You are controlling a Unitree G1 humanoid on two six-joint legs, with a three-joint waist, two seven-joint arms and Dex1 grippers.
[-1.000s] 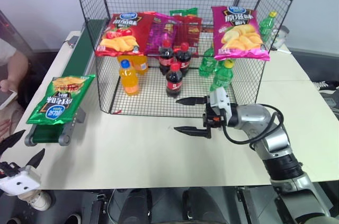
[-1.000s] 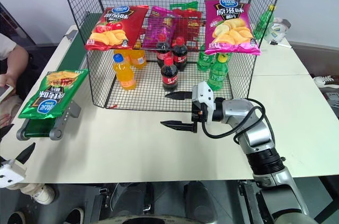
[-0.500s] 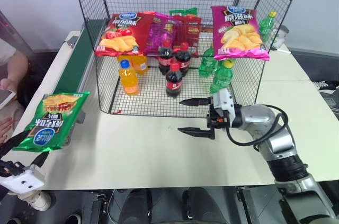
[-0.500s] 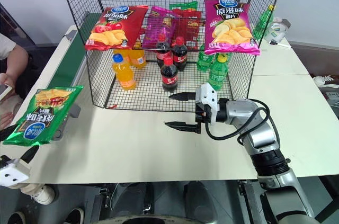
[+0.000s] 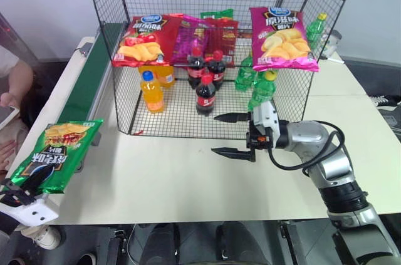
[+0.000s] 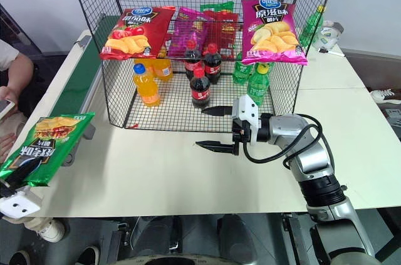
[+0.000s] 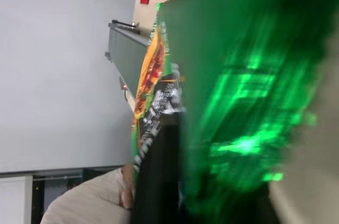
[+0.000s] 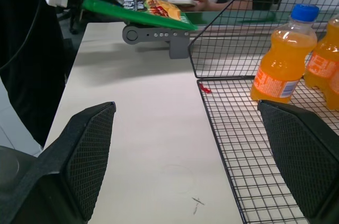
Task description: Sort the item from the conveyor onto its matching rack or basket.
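The left gripper point(image 5: 30, 180) has just clamped shut on the green crisp bag point(image 5: 55, 155), still on the conveyor point(image 5: 94, 71), ready for the rack point(image 5: 207, 46); the right gripper point(image 5: 234, 135) waits open.

Head pair looks down — both share rack point(image 5: 213, 58), table point(image 5: 188, 177).

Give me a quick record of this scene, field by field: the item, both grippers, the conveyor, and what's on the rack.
item: green crisp bag, still on the belt
left gripper: shut on the bag's near end
right gripper: open, empty, over the table before the rack
conveyor: along the table's left side
rack: red bag and pink bag on the middle tier; orange, cola and green bottles below
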